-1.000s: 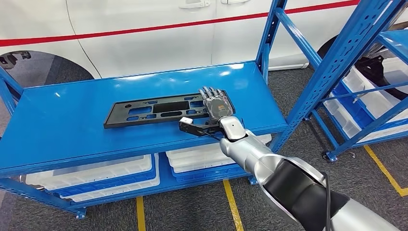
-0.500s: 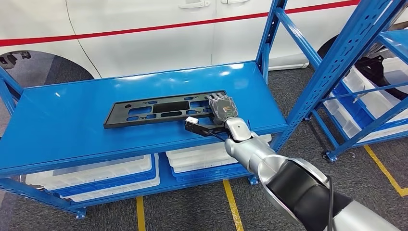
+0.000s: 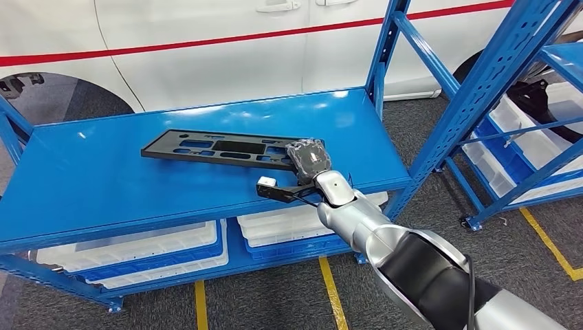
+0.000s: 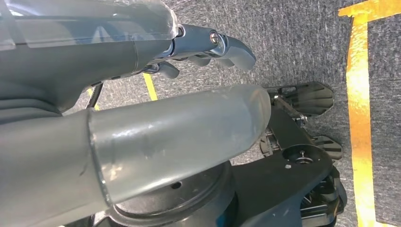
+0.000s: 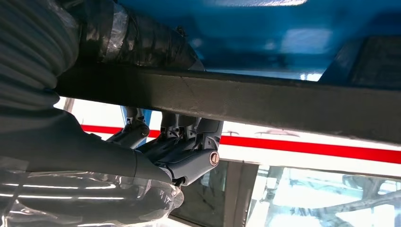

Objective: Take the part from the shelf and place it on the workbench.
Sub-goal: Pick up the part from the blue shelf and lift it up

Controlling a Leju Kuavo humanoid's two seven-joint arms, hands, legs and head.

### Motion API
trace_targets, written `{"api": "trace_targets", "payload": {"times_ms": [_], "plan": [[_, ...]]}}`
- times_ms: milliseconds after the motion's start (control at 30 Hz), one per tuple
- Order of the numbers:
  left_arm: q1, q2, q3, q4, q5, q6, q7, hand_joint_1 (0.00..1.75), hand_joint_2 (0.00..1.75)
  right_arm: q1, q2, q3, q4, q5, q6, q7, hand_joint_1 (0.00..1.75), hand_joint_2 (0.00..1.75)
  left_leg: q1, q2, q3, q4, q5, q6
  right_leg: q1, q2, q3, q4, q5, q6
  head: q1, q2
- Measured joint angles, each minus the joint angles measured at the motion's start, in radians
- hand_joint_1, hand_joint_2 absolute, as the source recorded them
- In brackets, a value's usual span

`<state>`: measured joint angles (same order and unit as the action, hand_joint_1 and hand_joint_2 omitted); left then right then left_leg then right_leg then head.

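A black part (image 3: 223,150) with cut-out slots is held by the right hand over a glossy bright blue shelf (image 3: 103,179), before a white car body (image 3: 206,48) crossed by 1 red stripe (image 3: 275,34), while white bins (image 3: 130,251) sit below and yellow lines (image 3: 330,289) mark the grey carpet (image 3: 275,295).

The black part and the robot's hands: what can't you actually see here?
- Black part, head view: its right end sits under the right hand.
- Right wrist view: the part's edge crosses the fingers.
- Left hand, left wrist view: thumb hides most fingers; the hand is open.
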<state>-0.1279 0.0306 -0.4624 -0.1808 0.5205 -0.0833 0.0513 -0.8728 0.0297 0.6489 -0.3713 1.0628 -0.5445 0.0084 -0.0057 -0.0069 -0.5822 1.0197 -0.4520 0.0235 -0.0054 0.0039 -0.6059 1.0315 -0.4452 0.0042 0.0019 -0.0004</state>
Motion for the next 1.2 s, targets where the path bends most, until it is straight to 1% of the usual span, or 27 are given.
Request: {"api": "trace_targets", "payload": {"times_ms": [233,367,500,600,733,867,967,1033,1067,1100,1133,1167,1200], "plan": [[0.0,-0.002,0.002,0.0,0.01,-0.01,-0.007,0.0,0.0,0.01,0.003,-0.006,-0.012,0.01,0.0,-0.006,1.75,1.75,0.0,0.0,0.0,0.0,0.0,0.0,0.0,0.0,0.0,0.0,0.0,0.0,0.0,0.0],[0.0,-0.003,0.009,0.0,0.014,-0.019,-0.019,0.0,1.75,0.016,0.003,-0.018,-0.019,0.018,-0.001,-0.014,1.75,1.75,0.0,0.0,0.0,0.0,0.0,0.0,0.0,0.0,0.0,0.0,0.0,0.0,0.0,0.0],[0.0,-0.003,0.011,0.0,0.01,-0.012,-0.014,0.0,1.75,0.02,0.003,-0.028,-0.023,0.02,-0.006,-0.022,1.75,1.75,0.0,0.0,0.0,0.0,0.0,0.0,0.0,0.0,0.0,0.0,0.0,0.0,0.0,0.0],[0.0,-0.004,0.012,0.0,0.009,0.021,0.006,0.0,1.75,0.023,0.003,-0.036,-0.028,0.034,-0.014,-0.023,1.75,1.75,0.0,0.0,0.0,0.0,0.0,0.0,0.0,0.0,0.0,0.0,0.0,0.0,0.0,0.0],[0.001,-0.005,0.025,0.0,0.03,0.034,0.002,0.0,1.75,0.036,0.001,-0.046,-0.047,0.052,-0.054,-0.028,1.75,1.75,0.0,0.0,0.0,0.0,0.0,0.0,0.0,0.0,0.0,0.0,0.0,0.0,0.0,0.0],[0.005,-0.005,0.039,0.0,0.036,0.024,-0.007,0.0,1.75,0.05,-0.011,-0.066,-0.104,0.057,-0.108,-0.06,1.75,1.75,0.0,0.0,-0.001,0.0,0.0,0.0,0.0,0.0,-0.001,0.0,0.0,0.0,0.0,0.0],[0.009,-0.005,0.046,0.0,0.036,0.029,0.014,0.0,1.75,0.052,-0.031,-0.076,-0.175,0.072,-0.104,-0.09,1.75,1.75,0.0,0.0,-0.001,0.001,0.0,0.001,-0.001,0.0,-0.001,0.0,0.0,0.0,0.0,0.0],[0.013,-0.004,0.049,0.0,0.037,0.032,0.025,0.0,1.75,0.052,-0.049,-0.083,-0.234,0.078,-0.089,-0.105,1.75,1.75,-0.003,0.0,0.001,-0.004,0.003,0.009,-0.003,0.0,0.002,-0.009,0.006,0.008,0.0,0.0],[0.016,-0.004,0.05,0.0,0.037,0.032,0.026,0.0,1.75,0.052,-0.06,-0.087,-0.266,0.078,-0.082,-0.11,1.75,1.75,-0.001,0.002,0.006,-0.015,0.01,0.015,-0.004,0.0,0.005,-0.013,0.007,0.013,0.0,0.0],[0.018,-0.004,0.052,0.0,0.039,0.031,0.027,0.0,1.75,0.051,-0.07,-0.092,-0.298,0.078,-0.076,-0.113,1.75,1.75,0.002,0.004,0.012,-0.029,0.02,0.022,-0.004,0.001,0.004,-0.008,-0.002,0.018,0.0,0.0],[0.019,-0.004,0.053,0.0,0.041,0.031,0.028,0.0,1.75,0.05,-0.081,-0.096,-0.327,0.077,-0.072,-0.115,1.75,1.75,0.007,0.006,0.018,-0.043,0.029,0.025,-0.003,0.001,-0.005,0.016,-0.022,0.021,0.0,0.0],[0.02,-0.005,0.053,0.0,0.042,0.03,0.028,0.0,1.75,0.05,-0.091,-0.1,-0.352,0.078,-0.068,-0.116,1.75,1.75,0.011,0.008,0.021,-0.052,0.035,0.028,-0.004,0.001,-0.024,0.061,-0.053,0.022,0.0,0.0],[0.02,-0.006,0.055,0.0,0.044,0.029,0.028,0.0,1.75,0.051,-0.101,-0.103,-0.376,0.08,-0.066,-0.116,1.75,1.75,0.012,0.009,0.02,-0.053,0.037,0.029,-0.006,0.001,-0.051,0.123,-0.087,0.024,0.0,0.0]]}}
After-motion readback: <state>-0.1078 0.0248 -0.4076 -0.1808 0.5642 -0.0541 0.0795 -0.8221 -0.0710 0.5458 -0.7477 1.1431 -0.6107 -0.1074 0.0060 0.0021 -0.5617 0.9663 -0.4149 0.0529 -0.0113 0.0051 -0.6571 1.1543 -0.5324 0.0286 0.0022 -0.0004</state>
